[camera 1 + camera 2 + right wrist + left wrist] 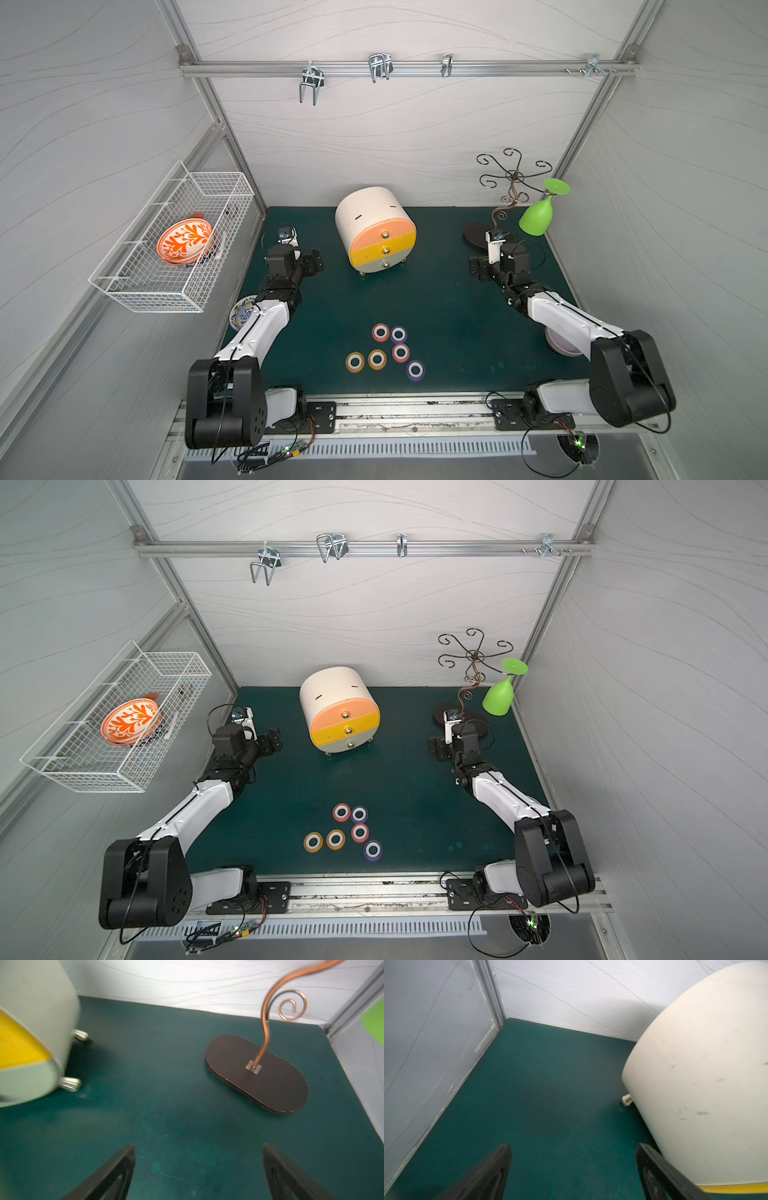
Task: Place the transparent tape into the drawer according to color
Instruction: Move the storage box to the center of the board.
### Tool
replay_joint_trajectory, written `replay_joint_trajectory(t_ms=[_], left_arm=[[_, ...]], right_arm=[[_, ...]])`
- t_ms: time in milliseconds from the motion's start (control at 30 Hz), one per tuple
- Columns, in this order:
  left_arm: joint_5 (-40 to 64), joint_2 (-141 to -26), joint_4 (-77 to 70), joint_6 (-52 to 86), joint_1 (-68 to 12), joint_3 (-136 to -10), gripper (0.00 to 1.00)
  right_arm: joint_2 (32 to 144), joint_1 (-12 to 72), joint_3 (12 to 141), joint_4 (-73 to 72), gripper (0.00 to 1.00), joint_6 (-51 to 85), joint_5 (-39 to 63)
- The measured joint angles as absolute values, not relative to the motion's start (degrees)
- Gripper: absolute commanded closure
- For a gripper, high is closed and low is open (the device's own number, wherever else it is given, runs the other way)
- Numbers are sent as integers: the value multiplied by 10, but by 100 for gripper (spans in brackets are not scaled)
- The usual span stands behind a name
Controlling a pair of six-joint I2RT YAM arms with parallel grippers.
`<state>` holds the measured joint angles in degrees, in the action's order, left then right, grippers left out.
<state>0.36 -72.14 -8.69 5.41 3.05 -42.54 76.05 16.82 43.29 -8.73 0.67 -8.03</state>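
a robot lab test cell, not a home. white panel walls (395, 137) are boxed in by an aluminium frame (226, 137), with a rail (409, 68) of hooks (311, 85) across the back. a left arm (266, 324) and right arm (569, 320) are bolted to a metal track (415, 409) at the front of a green mat (436, 299), near a bare circuit board (578, 442) with a lit green light. a basket (166, 291), goblet (538, 216) and drawers (382, 245) sit about like staged props.

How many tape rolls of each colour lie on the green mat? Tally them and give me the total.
red tape rolls: 2
purple tape rolls: 2
orange tape rolls: 2
Total: 6
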Motion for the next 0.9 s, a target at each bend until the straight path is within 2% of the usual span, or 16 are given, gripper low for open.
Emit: replay_joint_trajectory(t_ms=[167, 400, 900], left_arm=[[65, -743, -35, 61, 31, -502, 2], [166, -838, 12, 60, 31, -656, 2], [336, -1083, 126, 2, 31, -989, 2]], right_arm=[[732, 168, 449, -56, 1, 34, -12], [733, 168, 449, -29, 1, 62, 64], [732, 168, 449, -8, 1, 82, 117]])
